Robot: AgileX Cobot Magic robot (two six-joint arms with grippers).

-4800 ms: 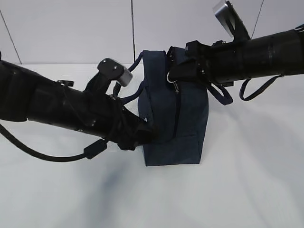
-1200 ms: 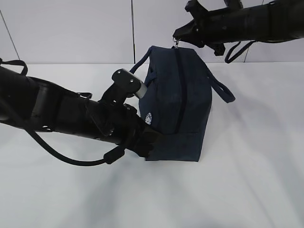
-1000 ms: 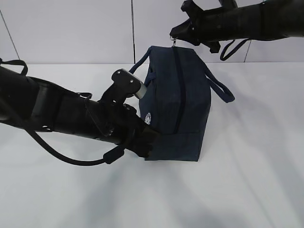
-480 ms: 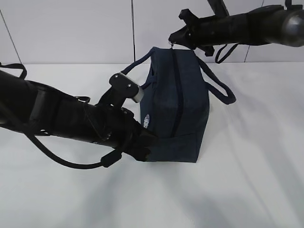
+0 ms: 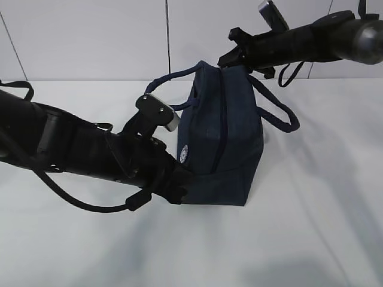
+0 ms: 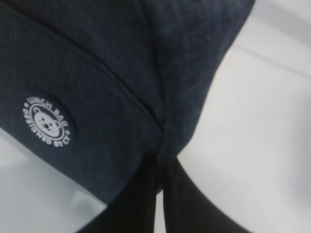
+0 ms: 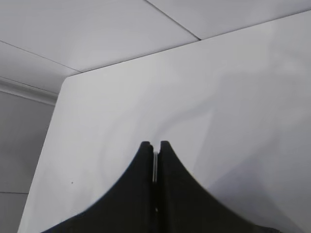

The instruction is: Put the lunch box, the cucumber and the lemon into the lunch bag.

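The navy lunch bag [image 5: 224, 134] stands upright mid-desk [image 5: 311, 227]. The left end effector [image 6: 160, 194] is pinched on fabric at its lower left corner. The right end effector [image 7: 154, 160] is closed on a thin metal piece at the bag's top.

exterior high, looking down, wrist views close-up

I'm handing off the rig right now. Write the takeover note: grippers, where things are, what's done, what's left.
Left gripper: shut, pinching the fabric at the lunch bag's lower corner.
Right gripper: shut on a thin metal piece at the bag's top, at the upper end of the zipper.
Bag stands upright on the white table, zipper closed along its visible length.
Lunch box, cucumber and lemon: not in view in any camera; presumably inside, cannot confirm.
Left: check the contents, release both grips.
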